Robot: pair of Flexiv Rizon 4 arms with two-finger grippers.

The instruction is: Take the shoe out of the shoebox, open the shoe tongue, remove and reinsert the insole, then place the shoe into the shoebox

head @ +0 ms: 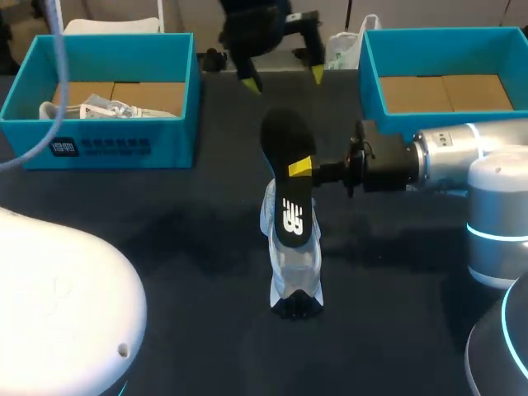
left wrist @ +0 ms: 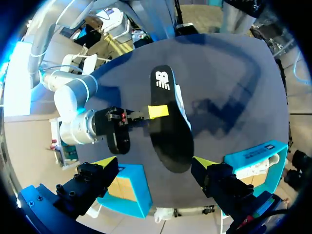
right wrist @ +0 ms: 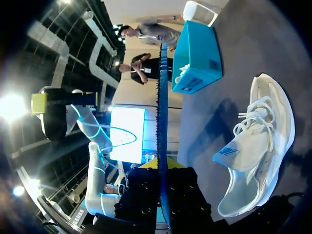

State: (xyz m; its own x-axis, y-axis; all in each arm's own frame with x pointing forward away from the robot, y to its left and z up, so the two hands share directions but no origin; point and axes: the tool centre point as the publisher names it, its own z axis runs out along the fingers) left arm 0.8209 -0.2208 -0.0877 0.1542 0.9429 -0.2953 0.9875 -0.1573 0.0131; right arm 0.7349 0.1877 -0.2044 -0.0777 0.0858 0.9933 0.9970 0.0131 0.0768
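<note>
The insole [head: 289, 144] is a thin, flat black sheet with a rounded broad end and a white logo near its narrow end. The right gripper [head: 301, 167] is clamped on its edge about midway along, one yellow tip lying on the upper face. In the right wrist view the insole [right wrist: 162, 112] shows edge-on as a thin line.

It hangs above the shoe [head: 295, 268], a pale grey-white mesh trainer with white laces standing on the dark, matte table [head: 190, 247]. The insole's broad end points to the far edge and its logo end toward the robot, its long axis roughly in line with the shoe's. The shoe's dark near end is probably the heel, though the insole hides much of it.

The left gripper [head: 284, 79] hovers beyond the insole with its fingers spread and nothing between them.

Two teal, straight-walled boxes with brown floors sit at the far corners, the left shoebox [head: 99, 144] and the right shoebox [head: 371, 74], both well apart from the shoe, with bare table between.
</note>
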